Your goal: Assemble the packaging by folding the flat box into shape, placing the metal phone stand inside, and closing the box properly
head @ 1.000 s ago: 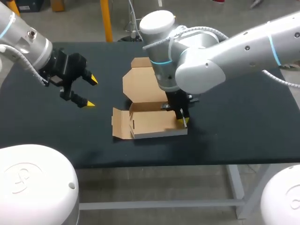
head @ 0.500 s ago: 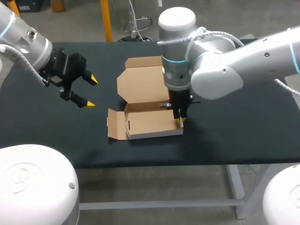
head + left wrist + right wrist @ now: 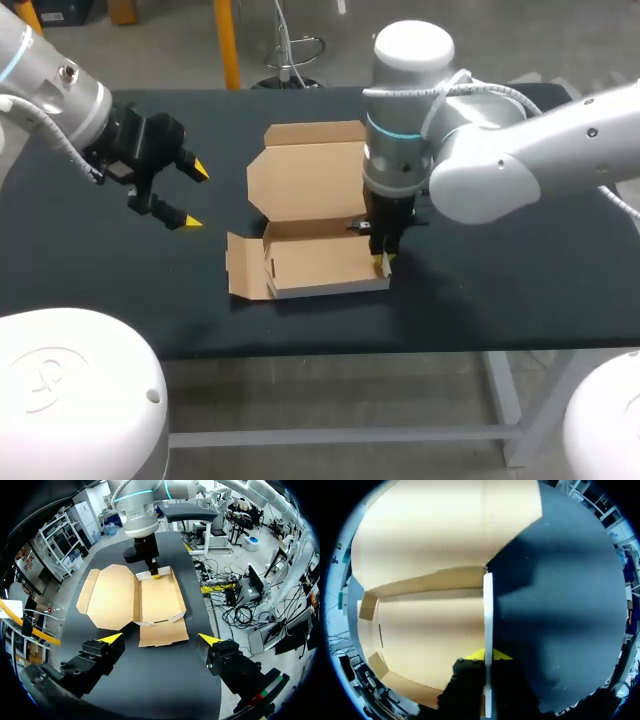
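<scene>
Head view: the cardboard box (image 3: 320, 262) sits half-folded near the middle of the black counter (image 3: 500, 280), closer to its near edge. Its lid panel (image 3: 305, 180) is open, folded back toward the far edge. One end flap (image 3: 243, 268) lies spread out on the side toward the counter's left edge. The right arm (image 3: 500, 170) comes down over the box's right end. In the right wrist view the right jaws are pinching the upright end wall (image 3: 488, 610), clamped on it from both sides. The left arm (image 3: 60, 90) hangs above the counter's left part, well apart from the box. The left wrist view shows the left jaws spread wide over bare counter, with the box (image 3: 157, 597) ahead of them.
</scene>
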Controlling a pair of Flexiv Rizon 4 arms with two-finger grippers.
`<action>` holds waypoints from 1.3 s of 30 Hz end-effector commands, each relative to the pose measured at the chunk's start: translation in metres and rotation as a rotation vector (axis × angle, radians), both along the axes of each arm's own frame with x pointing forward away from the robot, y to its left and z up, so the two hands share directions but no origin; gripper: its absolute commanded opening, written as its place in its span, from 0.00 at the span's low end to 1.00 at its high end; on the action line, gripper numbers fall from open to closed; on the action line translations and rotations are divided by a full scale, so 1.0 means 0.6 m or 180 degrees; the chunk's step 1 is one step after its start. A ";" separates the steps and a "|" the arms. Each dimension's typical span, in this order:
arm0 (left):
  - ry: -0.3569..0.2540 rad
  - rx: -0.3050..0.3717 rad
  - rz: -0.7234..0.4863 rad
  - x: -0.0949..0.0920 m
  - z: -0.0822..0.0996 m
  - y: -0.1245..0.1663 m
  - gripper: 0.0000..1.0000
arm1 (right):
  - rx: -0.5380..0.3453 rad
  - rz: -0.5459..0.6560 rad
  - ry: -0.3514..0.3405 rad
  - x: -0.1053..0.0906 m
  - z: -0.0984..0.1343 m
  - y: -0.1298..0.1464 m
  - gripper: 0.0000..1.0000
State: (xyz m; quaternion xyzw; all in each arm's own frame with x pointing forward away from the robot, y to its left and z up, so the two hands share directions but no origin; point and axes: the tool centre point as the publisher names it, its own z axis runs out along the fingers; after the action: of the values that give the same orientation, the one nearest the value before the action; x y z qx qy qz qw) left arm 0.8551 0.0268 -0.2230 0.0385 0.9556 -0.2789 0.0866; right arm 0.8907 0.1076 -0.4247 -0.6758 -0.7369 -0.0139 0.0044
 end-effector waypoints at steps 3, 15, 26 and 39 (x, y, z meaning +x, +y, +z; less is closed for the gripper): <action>0.0005 0.0016 0.0003 -0.001 0.002 0.000 1.00 | -0.0011 -0.0047 0.0053 0.008 0.000 0.005 0.00; 0.0005 0.0016 0.0003 -0.001 0.002 0.000 1.00 | -0.0011 -0.0047 0.0053 0.008 0.000 0.005 0.00; 0.0223 -0.0197 0.0066 0.005 0.003 -0.006 1.00 | -0.0011 -0.0047 0.0053 0.008 0.000 0.005 0.00; 0.2292 -0.0678 0.3580 -0.032 -0.043 -0.009 1.00 | -0.0011 -0.0047 0.0053 0.008 0.000 0.005 0.00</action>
State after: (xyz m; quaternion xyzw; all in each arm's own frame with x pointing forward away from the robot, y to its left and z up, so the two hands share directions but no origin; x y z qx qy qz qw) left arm 0.8412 0.0270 -0.2417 -0.1623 0.9278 -0.3360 0.0063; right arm 0.8932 0.1093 -0.4243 -0.6816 -0.7316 -0.0108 0.0078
